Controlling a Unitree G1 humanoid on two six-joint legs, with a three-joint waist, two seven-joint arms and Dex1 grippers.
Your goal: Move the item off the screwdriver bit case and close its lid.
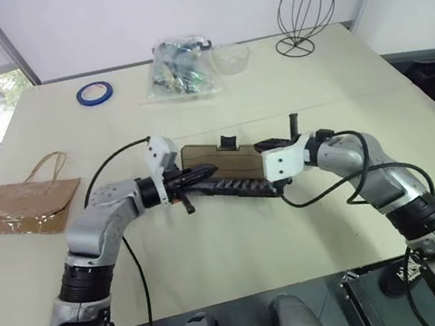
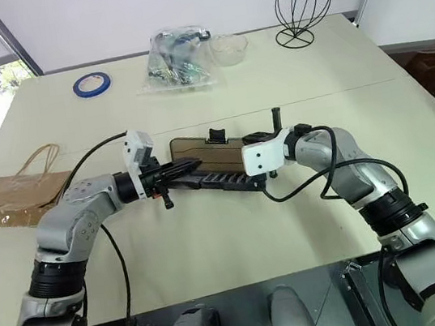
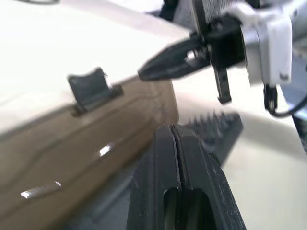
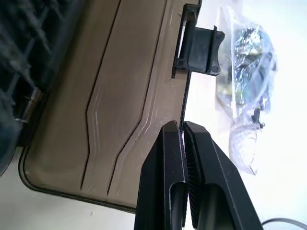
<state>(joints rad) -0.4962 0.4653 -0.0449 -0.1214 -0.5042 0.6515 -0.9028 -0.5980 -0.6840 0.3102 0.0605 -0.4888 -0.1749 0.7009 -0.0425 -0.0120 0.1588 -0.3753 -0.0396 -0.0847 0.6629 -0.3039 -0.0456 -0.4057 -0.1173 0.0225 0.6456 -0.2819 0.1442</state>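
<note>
Reaching in from both sides, my two arms meet over the case, which lies about mid-table with its tray of dark bits facing up. My left gripper comes in level from the left, its black fingers pressed together on nothing, the tips at the left end of the lid. My right gripper comes from the right with its fingers pinched shut on the lid's thin free edge (the right wrist view shows the edge running between them), not far from the black latch tab. The lid is the smoky-brown panel, lifted partway and tilted up along the far side of the tray, its tab sticking up from the top edge. In the left wrist view, my right gripper's tips sit at the lid's far corner.

Off to my left, a brown paper bag lies flat near the table's edge. Farther back are a roll of blue tape, a clear plastic bag of small parts, a clear bowl just beside it, and a black wire stand at the far right.
</note>
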